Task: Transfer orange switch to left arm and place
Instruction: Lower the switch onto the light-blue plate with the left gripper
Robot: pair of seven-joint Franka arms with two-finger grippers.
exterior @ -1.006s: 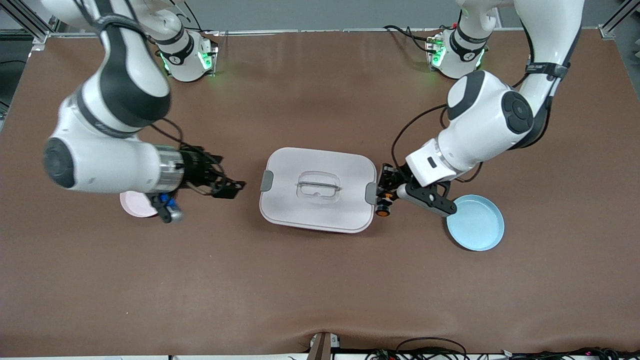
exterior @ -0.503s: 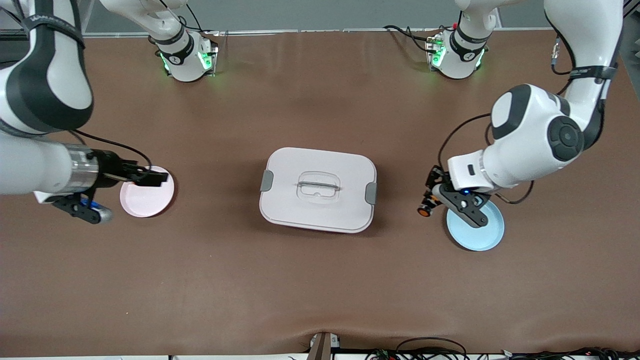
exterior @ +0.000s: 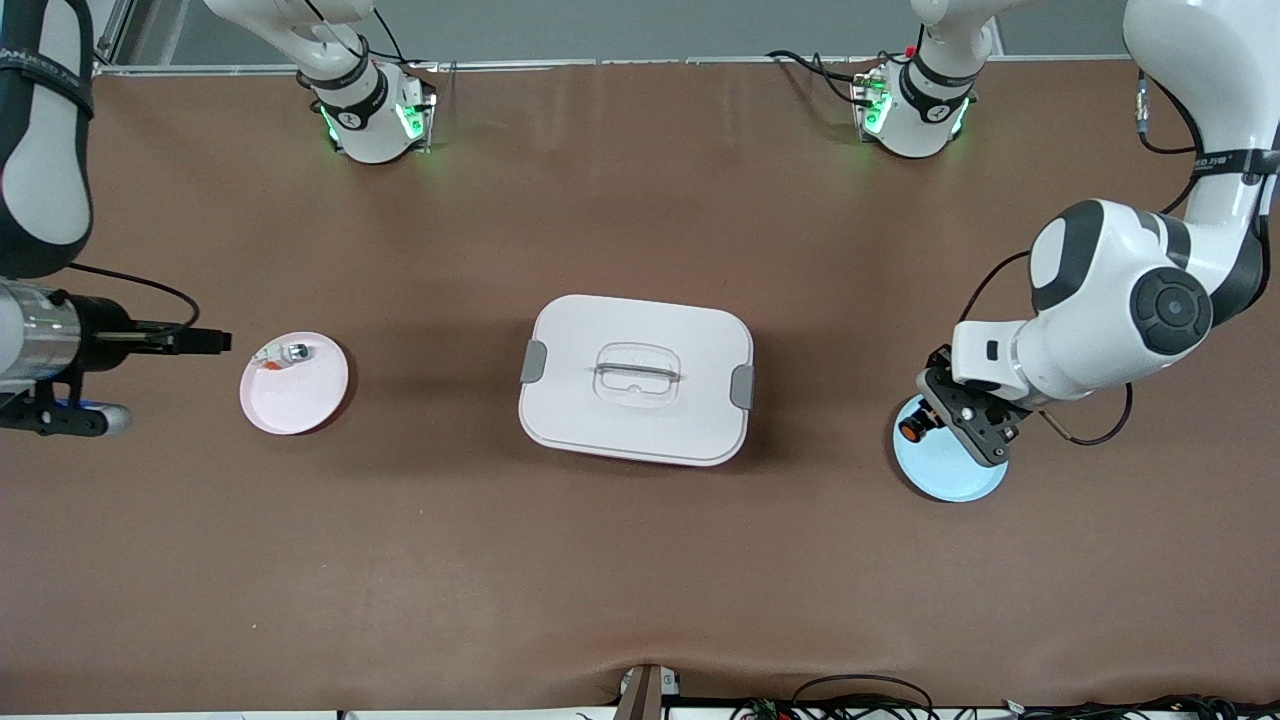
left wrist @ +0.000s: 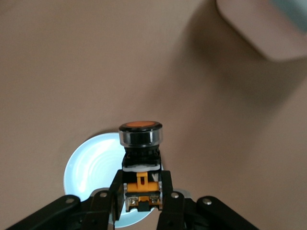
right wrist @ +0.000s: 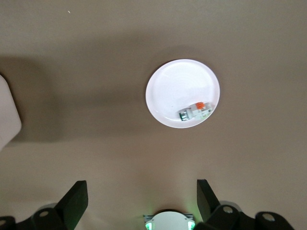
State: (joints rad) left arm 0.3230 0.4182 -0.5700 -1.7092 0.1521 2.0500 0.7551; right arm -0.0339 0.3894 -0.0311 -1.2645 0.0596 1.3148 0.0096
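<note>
The orange switch, black with an orange face, hangs over the blue plate at the left arm's end of the table. My left gripper is shut on its orange-and-white body. In the left wrist view the switch stands up from the left gripper, with the blue plate below. The white box sits mid-table, apart from both grippers. My right gripper hangs open and holds nothing, over bare table beside the pink plate; the right wrist view shows the right gripper with wide-spread fingers.
A small whitish piece with a silver tip lies on the pink plate; the right wrist view shows that piece on the plate. A corner of the box shows in the left wrist view. Cables lie along the table's near edge.
My left arm has carried the switch away from the box's side to over the blue plate. My right arm has drawn back from beside the box, past the pink plate, uncovering the whitish piece.
</note>
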